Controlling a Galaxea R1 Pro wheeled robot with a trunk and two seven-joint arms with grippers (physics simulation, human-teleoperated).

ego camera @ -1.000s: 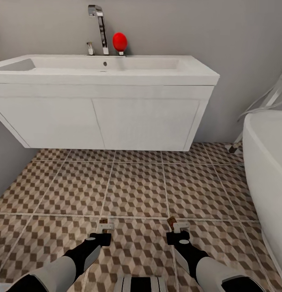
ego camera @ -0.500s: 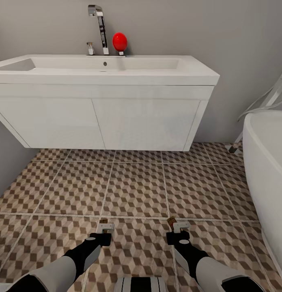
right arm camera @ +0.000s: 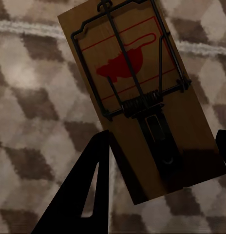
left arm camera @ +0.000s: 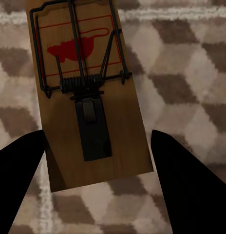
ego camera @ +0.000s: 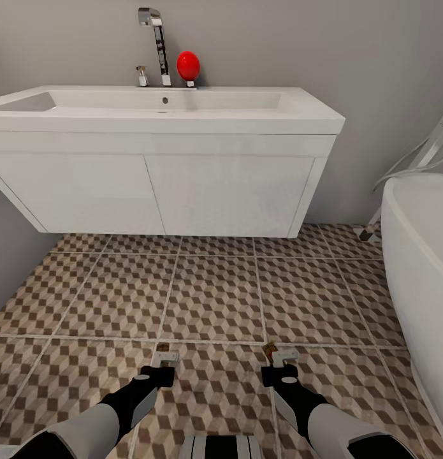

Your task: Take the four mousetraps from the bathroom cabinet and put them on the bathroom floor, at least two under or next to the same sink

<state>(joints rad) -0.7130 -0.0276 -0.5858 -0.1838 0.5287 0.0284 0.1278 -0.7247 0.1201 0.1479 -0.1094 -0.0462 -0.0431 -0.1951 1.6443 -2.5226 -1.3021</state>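
Observation:
Each gripper holds one mousetrap low over the bathroom floor (ego camera: pixel 215 293), in front of the sink (ego camera: pixel 164 105). My left gripper (ego camera: pixel 165 358) is shut on a tan trap (ego camera: pixel 162 347), whose wire, spring and red mouse mark are plain in the left wrist view (left arm camera: pixel 88 97), between the dark fingers (left arm camera: pixel 20 175). My right gripper (ego camera: pixel 282 356) is shut on a second trap (ego camera: pixel 269 349), which sits slightly skewed in the right wrist view (right arm camera: pixel 142 97). The orange-brown cabinet and the other two traps are out of view.
A plain white flat-fronted unit (ego camera: pixel 157 191) hangs under the sink, with open floor beneath it. A chrome faucet (ego camera: pixel 159 44) and a red object (ego camera: pixel 188 65) stand on the sink's back edge. A white bathtub (ego camera: pixel 419 255) borders the floor on the right, and a grey wall stands on the left.

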